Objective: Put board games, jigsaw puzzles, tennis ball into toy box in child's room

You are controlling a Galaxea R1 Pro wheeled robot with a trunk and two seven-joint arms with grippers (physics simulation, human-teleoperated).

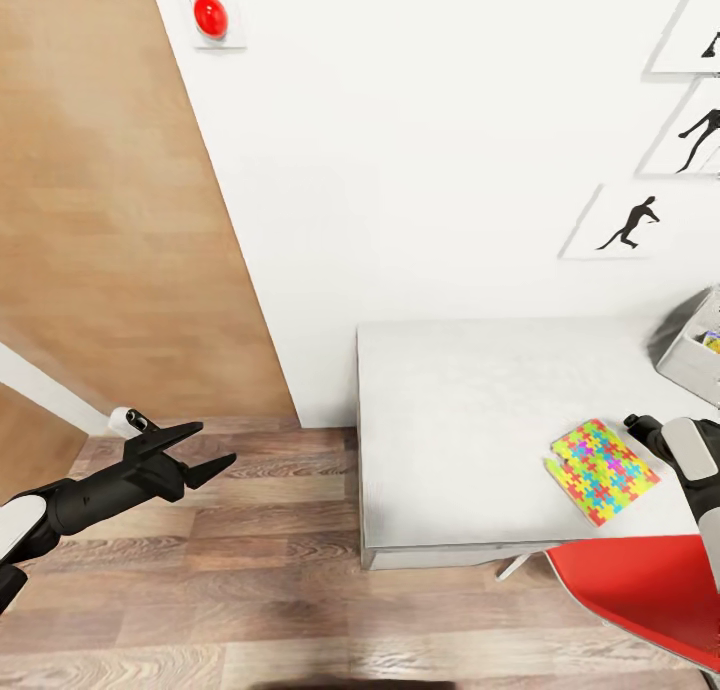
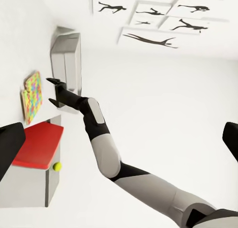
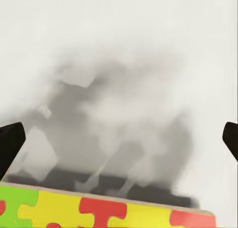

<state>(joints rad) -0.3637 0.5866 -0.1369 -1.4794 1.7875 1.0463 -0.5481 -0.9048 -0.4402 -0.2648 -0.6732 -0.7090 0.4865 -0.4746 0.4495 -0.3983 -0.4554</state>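
Puzzle [image 1: 603, 469] lies flat on the tabletop [image 1: 460, 440], close to its front edge and tilted askew, with the right pincer [image 1: 640, 428] hovering just beside its far corner. In the right wrist view the two fingertips [image 3: 10, 143] stand wide apart at the frame's sides with bare grey top between them and the puzzle's edge [image 3: 99, 210] just below, so this pincer is spread and holds nothing. The toy box [image 1: 690, 355] sits further back at the right end of the tabletop, near the puzzle but apart from it. The left pincer [image 1: 205, 448] hangs over the wood floor [image 1: 250, 530], well away from the tabletop, its fingers parted and empty. The main hazard, as I judge it, is the thinness of the box: it lies flush on the top, so fingers closing from above may skate over the lid or catch only a corner, and a corner hold could let it swing and slip out on the way to the toy box. A push instead of a pinch could slide it toward the front edge, and from there it could drop onto the red chair [image 1: 650, 595] or the floor. The tennis ball [image 2: 57, 166] shows small in the left wrist view by the chair, and I cannot tell what it rests on.
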